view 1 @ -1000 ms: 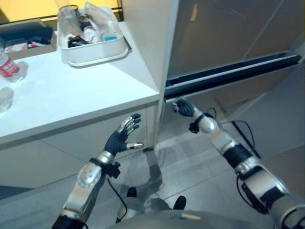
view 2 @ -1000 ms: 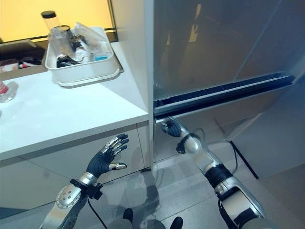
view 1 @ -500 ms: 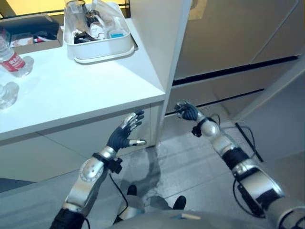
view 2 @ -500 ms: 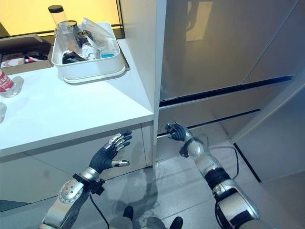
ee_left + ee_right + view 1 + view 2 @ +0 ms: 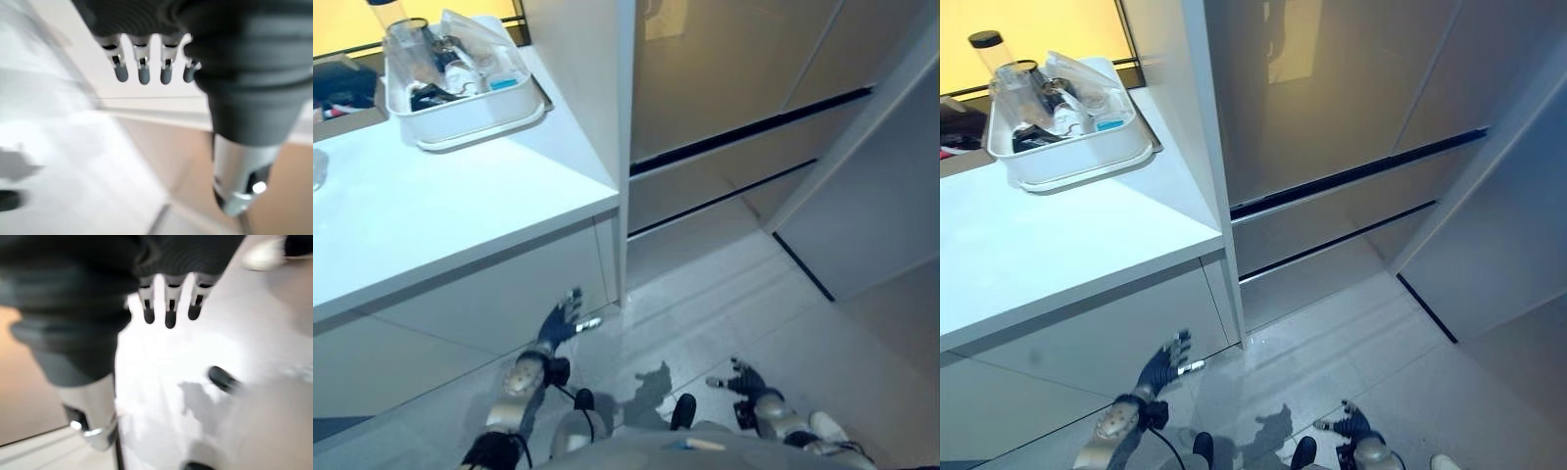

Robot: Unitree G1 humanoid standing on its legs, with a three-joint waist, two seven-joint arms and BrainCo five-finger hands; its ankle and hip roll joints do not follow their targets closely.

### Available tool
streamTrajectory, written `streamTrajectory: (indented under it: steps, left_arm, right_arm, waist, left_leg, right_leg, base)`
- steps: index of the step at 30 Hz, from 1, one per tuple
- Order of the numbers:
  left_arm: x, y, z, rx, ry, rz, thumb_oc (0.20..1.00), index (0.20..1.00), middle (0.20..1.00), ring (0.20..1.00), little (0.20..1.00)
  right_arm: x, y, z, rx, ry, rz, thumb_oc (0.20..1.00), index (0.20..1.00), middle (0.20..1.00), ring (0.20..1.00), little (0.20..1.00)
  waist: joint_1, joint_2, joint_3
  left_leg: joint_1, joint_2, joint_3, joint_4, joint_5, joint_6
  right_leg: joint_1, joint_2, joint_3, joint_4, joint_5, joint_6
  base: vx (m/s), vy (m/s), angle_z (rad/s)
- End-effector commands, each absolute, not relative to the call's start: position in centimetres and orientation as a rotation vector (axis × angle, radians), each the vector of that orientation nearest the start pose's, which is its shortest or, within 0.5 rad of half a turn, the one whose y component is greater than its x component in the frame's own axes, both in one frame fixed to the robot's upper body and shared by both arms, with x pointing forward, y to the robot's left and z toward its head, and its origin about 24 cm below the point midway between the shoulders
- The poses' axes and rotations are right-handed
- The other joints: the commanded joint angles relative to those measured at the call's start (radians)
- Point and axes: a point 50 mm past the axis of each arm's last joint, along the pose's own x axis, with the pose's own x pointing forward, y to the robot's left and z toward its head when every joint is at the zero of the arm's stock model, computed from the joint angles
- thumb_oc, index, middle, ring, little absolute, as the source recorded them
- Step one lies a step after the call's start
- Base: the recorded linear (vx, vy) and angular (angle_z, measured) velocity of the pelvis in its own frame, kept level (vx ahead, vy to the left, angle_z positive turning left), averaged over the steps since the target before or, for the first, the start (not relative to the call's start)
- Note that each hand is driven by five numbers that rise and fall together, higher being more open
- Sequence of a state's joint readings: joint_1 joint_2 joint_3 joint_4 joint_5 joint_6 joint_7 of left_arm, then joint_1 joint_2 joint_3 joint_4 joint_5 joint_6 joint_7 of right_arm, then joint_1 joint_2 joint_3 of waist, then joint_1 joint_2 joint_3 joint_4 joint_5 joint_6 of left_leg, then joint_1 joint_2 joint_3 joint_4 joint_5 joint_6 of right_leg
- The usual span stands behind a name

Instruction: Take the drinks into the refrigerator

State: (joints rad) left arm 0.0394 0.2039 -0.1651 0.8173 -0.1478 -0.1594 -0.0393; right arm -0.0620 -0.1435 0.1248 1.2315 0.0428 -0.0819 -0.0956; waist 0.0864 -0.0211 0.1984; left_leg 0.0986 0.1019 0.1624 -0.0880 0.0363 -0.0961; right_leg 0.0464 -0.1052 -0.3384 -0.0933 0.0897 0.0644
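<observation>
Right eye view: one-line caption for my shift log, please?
Both hands, left and right, hang open and empty before the closed refrigerator; white tub on the counter.

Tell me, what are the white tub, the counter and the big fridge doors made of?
The tub looks like glossy white plastic: thin rounded rim, soft shine. The counter seems a smooth matte white laminate or stone; I can't tell which. The fridge doors look like glass or polished metal, since they mirror the room.

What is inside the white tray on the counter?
The white tray holds clear plastic containers, one tall with a dark lid, and small items I cannot identify. Its wall hides the bottom.
</observation>
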Motion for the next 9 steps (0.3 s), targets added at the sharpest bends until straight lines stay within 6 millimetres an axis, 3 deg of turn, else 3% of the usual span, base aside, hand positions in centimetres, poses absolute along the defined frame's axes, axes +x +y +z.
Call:
streamTrajectory:
  steps: [1,4,9]
  left_arm:
    - [17.3,19.1,-12.6,0.194,0.761,-0.012,1.0,1.0,1.0,1.0,1.0]
    - [14.8,19.9,-14.7,0.248,0.948,0.041,1.0,1.0,1.0,1.0,1.0]
    - [12.2,20.1,-15.9,0.222,1.088,0.104,1.0,1.0,1.0,1.0,1.0]
  right_arm:
    - [12.8,-19.1,-15.9,-0.252,1.082,-0.044,1.0,1.0,1.0,1.0,1.0]
    - [11.9,-18.9,-16.3,-0.278,1.122,-0.037,1.0,1.0,1.0,1.0,1.0]
    - [11.8,-18.5,-16.3,-0.303,1.123,-0.016,1.0,1.0,1.0,1.0,1.0]
  waist:
    - [0.002,-0.016,-0.025]
    - [-0.014,-0.013,-0.035]
    - [-0.02,-0.012,-0.046]
  left_leg:
    - [0.006,-0.067,0.02,0.001,-0.057,0.047]
    - [0.013,-0.067,0.028,0.001,-0.061,0.045]
    - [0.019,-0.068,0.034,0.001,-0.066,0.044]
  right_leg:
    - [0.071,-0.031,-0.01,0.038,-0.071,0.065]
    - [0.073,-0.029,-0.002,0.037,-0.072,0.065]
    - [0.079,-0.027,0.004,0.037,-0.075,0.063]
  base:
    - [0.03,0.013,-0.04]
    - [0.0,0.0,0.0]
    - [0.0,0.001,-0.01]
